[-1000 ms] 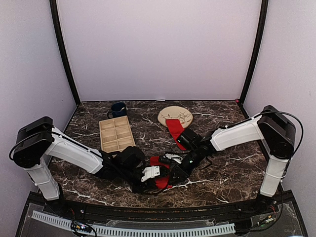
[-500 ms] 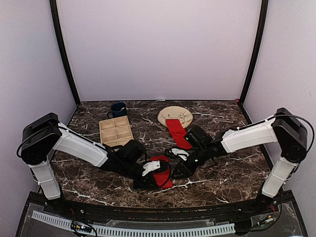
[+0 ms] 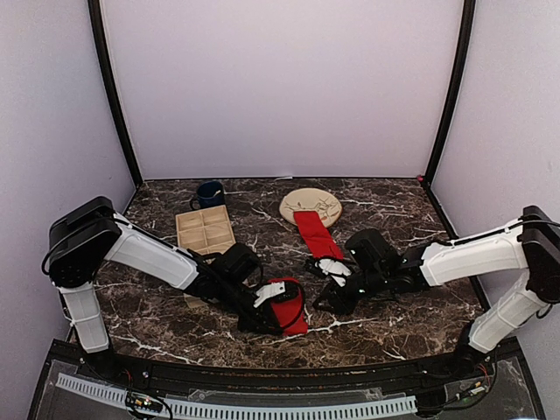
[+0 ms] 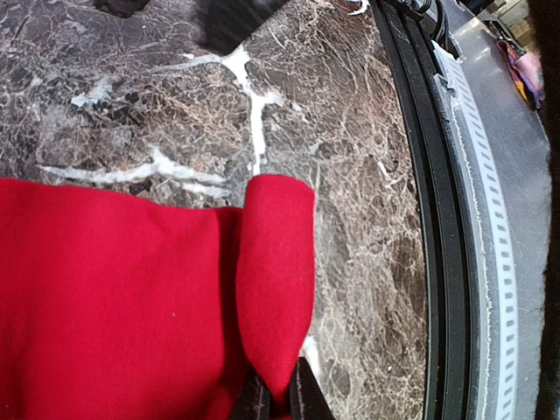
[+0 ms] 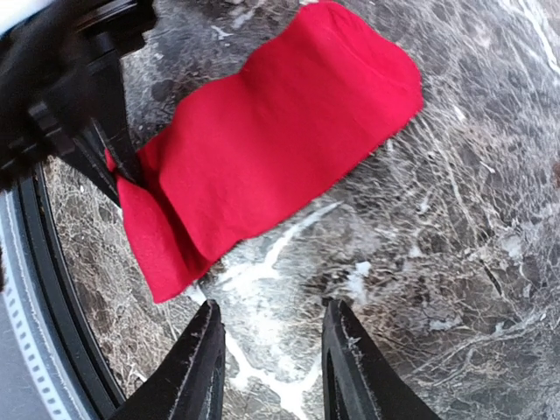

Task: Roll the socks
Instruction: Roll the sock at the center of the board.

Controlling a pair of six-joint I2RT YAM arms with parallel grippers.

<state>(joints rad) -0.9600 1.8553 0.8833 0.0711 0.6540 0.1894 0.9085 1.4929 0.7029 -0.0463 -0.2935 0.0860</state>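
One red sock [image 3: 290, 306] lies on the marble near the front edge. Its near end is folded over into a lip [image 4: 276, 262]. My left gripper [image 4: 276, 401] is shut on the base of that fold, and from above it [image 3: 267, 317] sits at the sock's left side. The same sock [image 5: 280, 131] stretches away in the right wrist view. My right gripper [image 5: 273, 354] is open over bare marble just short of it, nothing between the fingers; from above it [image 3: 328, 296] is right of the sock. A second red sock [image 3: 315, 234] lies flat, its far end on the beige plate [image 3: 322, 199].
A beige compartment tray [image 3: 206, 231] and a dark blue mug [image 3: 210, 193] stand at the back left. The black front rail [image 4: 442, 262] runs close to the held sock's end. Walls close in the table on three sides.
My right gripper has pulled back to the right, off the near sock. The left gripper kept its hold and barely moved, and the sock lies much as it did before.
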